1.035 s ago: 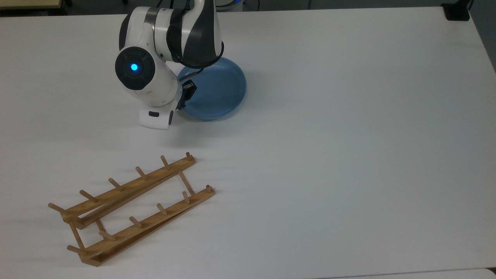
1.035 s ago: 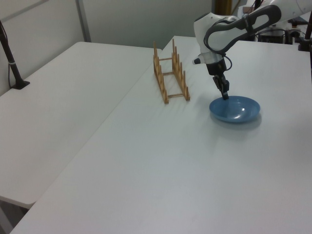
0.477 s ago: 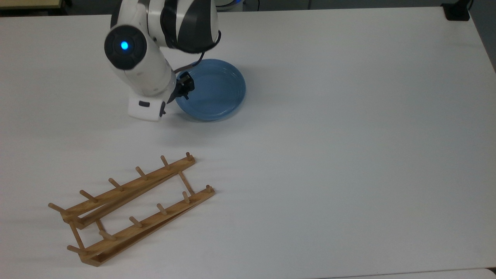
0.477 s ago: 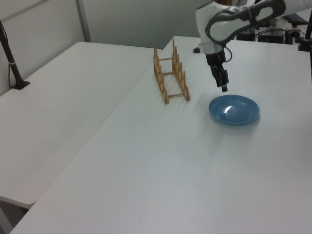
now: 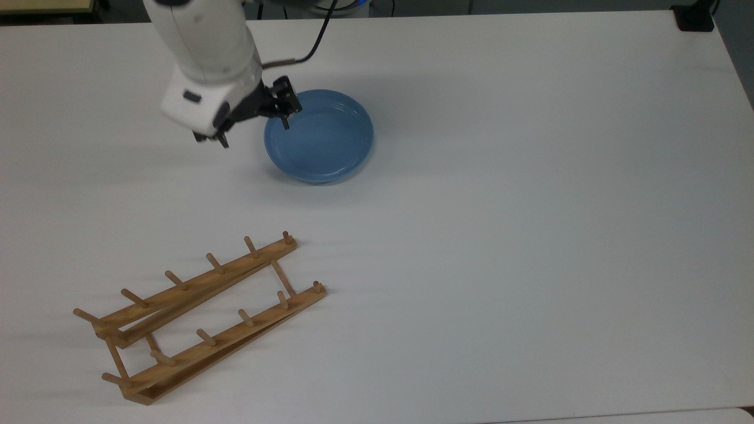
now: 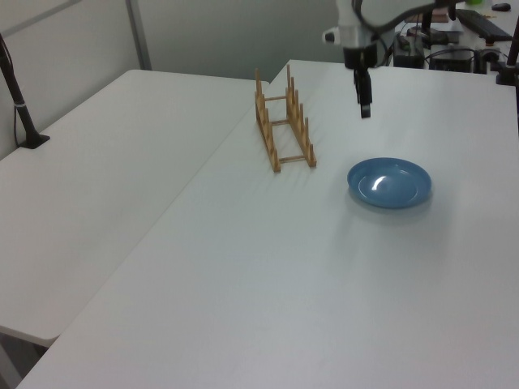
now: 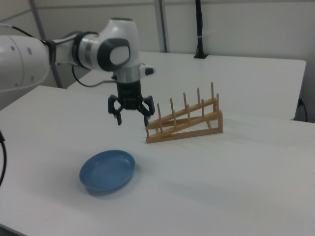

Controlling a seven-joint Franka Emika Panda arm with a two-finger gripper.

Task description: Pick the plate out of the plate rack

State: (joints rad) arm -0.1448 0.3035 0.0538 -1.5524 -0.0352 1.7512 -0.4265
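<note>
Nearest in the right view, the blue plate (image 7: pixel 107 170) lies flat and right way up on the white surface (image 7: pixel 236 187), with nothing on it and nothing touching it. It is off the rack, well apart from it; in the top view the plate (image 5: pixel 318 136) sits toward the upper middle of the surface (image 5: pixel 530 206) while the wooden plate rack (image 5: pixel 197 315) stands toward the top view's lower left. Behind the plate in the right view, the gripper (image 7: pixel 131 117) hangs in the air above the surface, pointing straight down, its jaws spread wide apart and holding nothing. In the top view the gripper (image 5: pixel 253 121) appears over the plate's left rim, and in the left view the gripper (image 6: pixel 364 107) is clearly raised, well above the plate (image 6: pixel 389 181) and a little beyond it. Farther back in the right view stands the rack (image 7: pixel 186 122), resting on the surface with its two rows of pegs upright and every slot bare. In the left view the rack (image 6: pixel 283 123) is seen end-on, to the left view's left of the plate. A second white table (image 6: pixel 105 186) adjoins on the left view's left, with a dark post (image 6: pixel 18 99) clamped at its far edge.
</note>
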